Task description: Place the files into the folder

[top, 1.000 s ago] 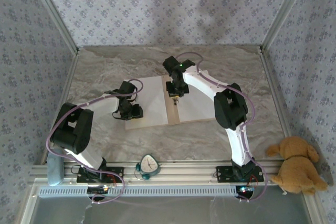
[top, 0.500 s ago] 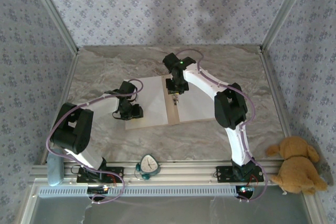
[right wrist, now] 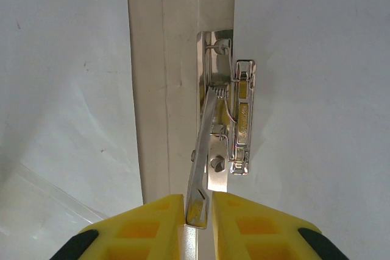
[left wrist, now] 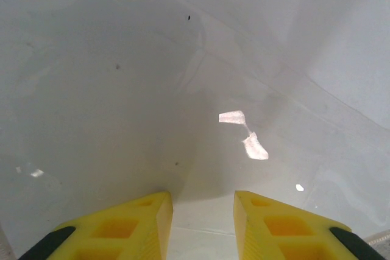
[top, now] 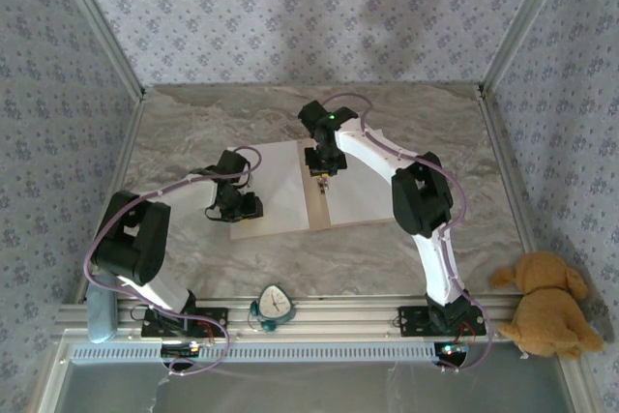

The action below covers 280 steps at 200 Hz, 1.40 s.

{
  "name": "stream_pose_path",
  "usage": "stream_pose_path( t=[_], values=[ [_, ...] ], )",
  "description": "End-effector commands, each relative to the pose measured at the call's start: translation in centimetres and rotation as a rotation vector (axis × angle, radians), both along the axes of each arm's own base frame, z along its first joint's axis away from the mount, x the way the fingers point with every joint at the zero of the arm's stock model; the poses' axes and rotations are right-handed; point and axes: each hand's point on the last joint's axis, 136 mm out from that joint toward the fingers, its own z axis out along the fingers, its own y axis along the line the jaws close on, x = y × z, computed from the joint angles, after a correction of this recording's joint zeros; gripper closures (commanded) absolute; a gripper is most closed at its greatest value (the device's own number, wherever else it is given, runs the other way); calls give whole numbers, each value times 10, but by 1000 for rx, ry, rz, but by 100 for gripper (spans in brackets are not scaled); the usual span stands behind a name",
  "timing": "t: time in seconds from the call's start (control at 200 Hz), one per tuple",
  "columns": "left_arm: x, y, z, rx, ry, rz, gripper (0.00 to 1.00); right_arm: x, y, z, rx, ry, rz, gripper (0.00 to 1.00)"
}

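Observation:
The tan folder lies open on the marble table, with a white sheet on its left half and another on its right half. My right gripper stands over the centre fold. In the right wrist view, the right gripper is slightly open around the raised lever of the metal clip, beside the tan fold strip. My left gripper rests at the left sheet's near-left corner. In its wrist view, the left gripper is open over glossy white paper.
A tan plush toy sits at the near right by the rail. A small teal and white object lies on the near rail between the arm bases. Wallpapered walls close in the table on three sides.
My right gripper has shifted slightly to the left, with the clip lever between its fingers. The left arm has barely moved.

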Motion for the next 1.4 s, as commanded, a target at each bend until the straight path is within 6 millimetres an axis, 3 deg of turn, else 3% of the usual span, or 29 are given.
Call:
stream_pose_path(
  t=[0.0, 1.014, 1.394],
  values=[
    [-13, 8, -5, 20, 43, 6, 65, -9, -2, -6, -29, 37, 13, 80],
    [-13, 10, -7, 21, 53, 11, 65, -33, -13, -27, -140, 101, 55, 86],
    [-15, 10, -7, 21, 56, 9, 65, -29, -8, -28, -133, 100, 61, 86]
  ],
)
